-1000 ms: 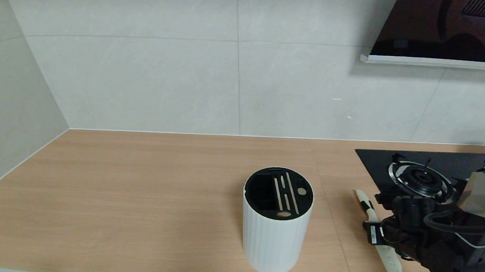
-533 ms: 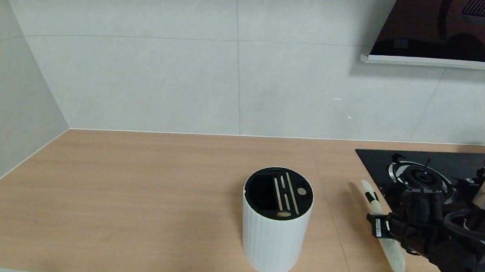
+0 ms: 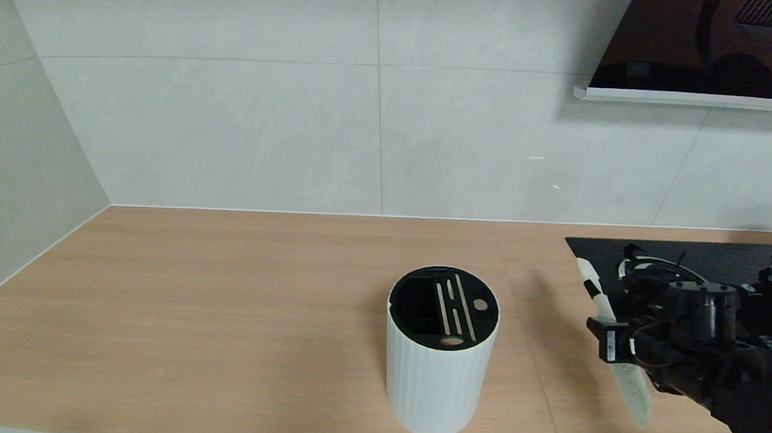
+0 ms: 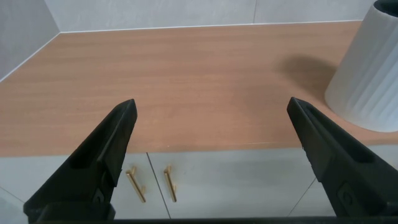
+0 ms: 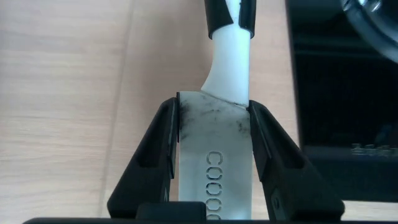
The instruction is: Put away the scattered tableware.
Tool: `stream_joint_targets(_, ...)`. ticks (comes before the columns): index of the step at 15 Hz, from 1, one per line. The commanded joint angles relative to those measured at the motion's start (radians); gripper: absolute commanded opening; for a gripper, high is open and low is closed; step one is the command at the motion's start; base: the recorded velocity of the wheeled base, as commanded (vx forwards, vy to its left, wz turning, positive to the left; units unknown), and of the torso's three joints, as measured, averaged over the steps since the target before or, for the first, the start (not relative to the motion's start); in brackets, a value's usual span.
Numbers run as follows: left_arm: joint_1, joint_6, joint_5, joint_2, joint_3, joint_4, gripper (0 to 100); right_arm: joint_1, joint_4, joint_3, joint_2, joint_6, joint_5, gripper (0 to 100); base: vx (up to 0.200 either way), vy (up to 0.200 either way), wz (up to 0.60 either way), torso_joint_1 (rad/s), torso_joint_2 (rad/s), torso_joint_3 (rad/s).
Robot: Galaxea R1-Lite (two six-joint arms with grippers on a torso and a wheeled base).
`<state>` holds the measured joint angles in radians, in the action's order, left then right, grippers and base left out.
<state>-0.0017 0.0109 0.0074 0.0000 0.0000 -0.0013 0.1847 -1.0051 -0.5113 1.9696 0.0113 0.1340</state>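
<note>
A white knife [image 3: 596, 294] with a black band on its handle hangs tilted above the wooden counter [image 3: 252, 288], beside the stove. My right gripper [image 3: 623, 347] is shut on its blade near the handle. In the right wrist view the pale blade [image 5: 214, 146] sits clamped between both black fingers [image 5: 155, 149]. A white ribbed knife holder [image 3: 439, 356] with a black slotted top stands upright to the gripper's left. My left gripper [image 4: 211, 115] is open with nothing in it, by the counter's front edge, and the holder [image 4: 367, 68] stands off to one side of it.
A black gas stove [image 3: 696, 255] with a burner lies at the right, under a dark range hood [image 3: 710, 49]. Tiled walls close the back and left. Gold cabinet handles [image 4: 149, 183] show below the counter's front edge.
My right gripper has risen from the counter and shifted toward the back, lifting the knife off the surface. The holder has stayed put.
</note>
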Motion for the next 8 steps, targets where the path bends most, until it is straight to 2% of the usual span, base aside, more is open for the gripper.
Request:
stream_joint_targets(1,0.0,0.0,0.0,0.0,0.0,0.0,100,0.007,0.006,0.005,-0.086,0.009,-0.004,0,0.0,0.0,0.0,0.0,0.0,0.0)
stream_joint_targets(8,0.0,-0.003,0.0,0.0,0.0,0.0,100,0.007,0.02,-0.032,-0.225,-0.022,-0.037,0,0.0,0.0,0.0,0.0,0.0,0.0)
